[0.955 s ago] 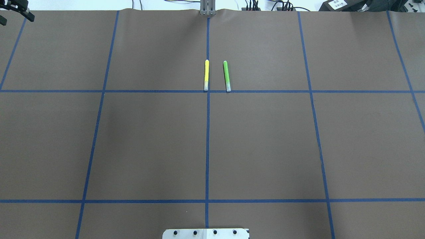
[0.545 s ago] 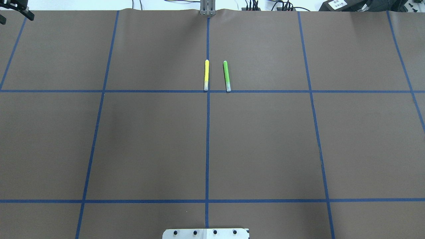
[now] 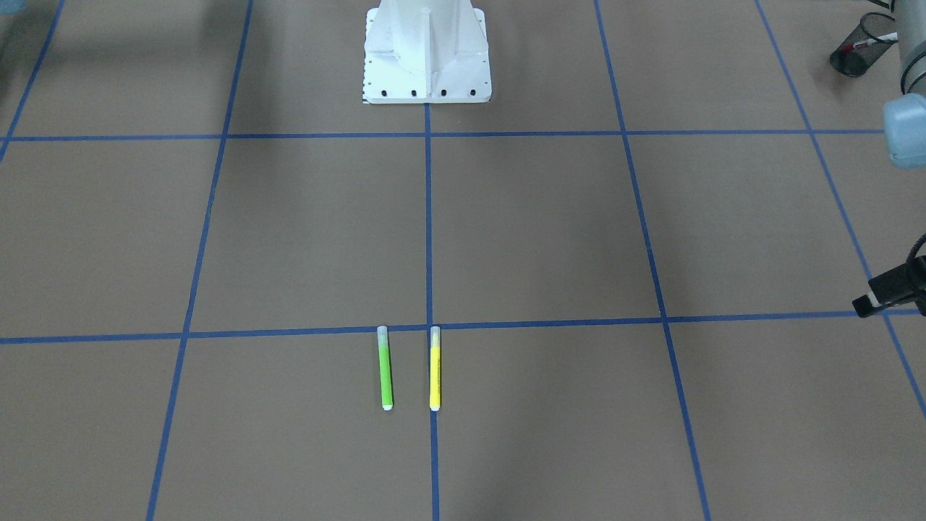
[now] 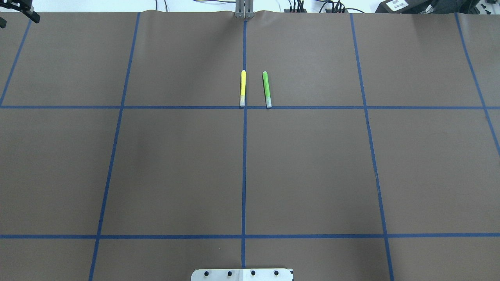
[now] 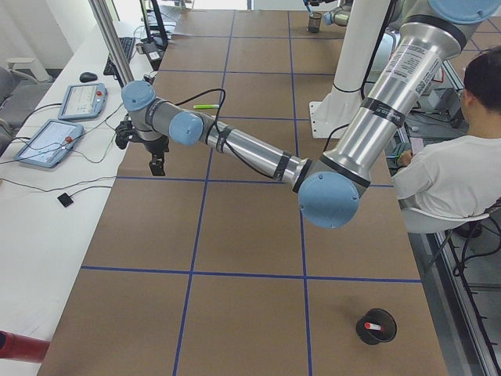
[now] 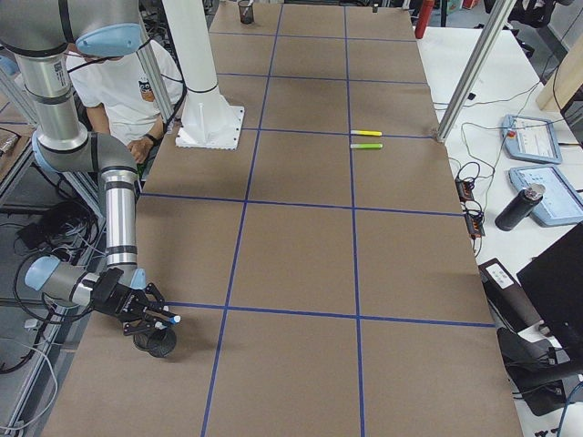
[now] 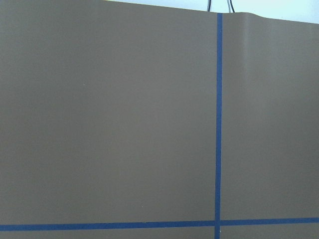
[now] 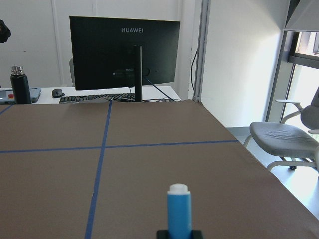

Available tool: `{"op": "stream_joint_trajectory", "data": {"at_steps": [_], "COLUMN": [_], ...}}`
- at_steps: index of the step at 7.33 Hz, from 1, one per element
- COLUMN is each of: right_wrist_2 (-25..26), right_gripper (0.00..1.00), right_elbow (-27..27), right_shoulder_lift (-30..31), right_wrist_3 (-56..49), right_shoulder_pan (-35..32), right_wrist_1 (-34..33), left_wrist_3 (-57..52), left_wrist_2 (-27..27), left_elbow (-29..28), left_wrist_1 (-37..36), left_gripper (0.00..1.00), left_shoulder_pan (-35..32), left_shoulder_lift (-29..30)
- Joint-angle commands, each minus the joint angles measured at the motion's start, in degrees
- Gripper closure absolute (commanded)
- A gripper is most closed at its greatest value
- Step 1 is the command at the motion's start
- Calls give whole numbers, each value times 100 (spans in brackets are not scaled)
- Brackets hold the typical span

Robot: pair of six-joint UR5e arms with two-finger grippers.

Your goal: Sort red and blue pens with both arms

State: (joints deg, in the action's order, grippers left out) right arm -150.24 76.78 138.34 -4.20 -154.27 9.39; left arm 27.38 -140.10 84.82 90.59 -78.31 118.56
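Observation:
The blue pen (image 8: 179,211), blue-barrelled with a white end, is held in my right gripper (image 6: 153,316), which is shut on it just above a black mesh cup (image 6: 155,342) at the table's near right edge. The red pen (image 5: 374,326) stands inside another black mesh cup (image 3: 859,49) on the robot's left side. My left gripper (image 4: 18,18) hangs over the far left corner of the table, its black fingers spread apart with nothing between them. The left wrist view holds only brown paper, blue tape and a strip of white table with cables.
A yellow marker (image 4: 243,88) and a green marker (image 4: 266,89) lie side by side near the table's far middle. The white robot base (image 3: 427,51) stands at the near edge. A seated person (image 5: 446,172) is beside the base. Tablets and cables line the far side.
My left gripper has crept slightly farther toward the table's far left corner. The markers have not moved.

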Motion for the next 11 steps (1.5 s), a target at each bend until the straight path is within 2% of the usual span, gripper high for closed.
{"op": "stream_joint_trajectory", "data": {"at_steps": [1,8,9,10,11], "right_wrist_2": [91,495,539,522,531], "right_gripper": [100,100,55,1,0], "right_elbow": [-5,-181,-181,-181,-189], "right_shoulder_lift": [0,88,105,140,150], "right_wrist_3": [-37,-231,-231,-231,-231], "right_shoulder_pan": [-6,-59,-85,-111,-120], "right_wrist_1": [-8,-7,1,10,10], "left_wrist_3": [109,311,312,312,312], "left_wrist_2": [9,0,0,0,0], "left_elbow": [70,246,246,246,246], "left_wrist_1": [-15,-23,-23,-23,-23], "left_gripper": [0,0,0,0,0], "left_shoulder_pan": [0,9,9,9,9], "left_shoulder_lift": [9,9,9,9,9]}}
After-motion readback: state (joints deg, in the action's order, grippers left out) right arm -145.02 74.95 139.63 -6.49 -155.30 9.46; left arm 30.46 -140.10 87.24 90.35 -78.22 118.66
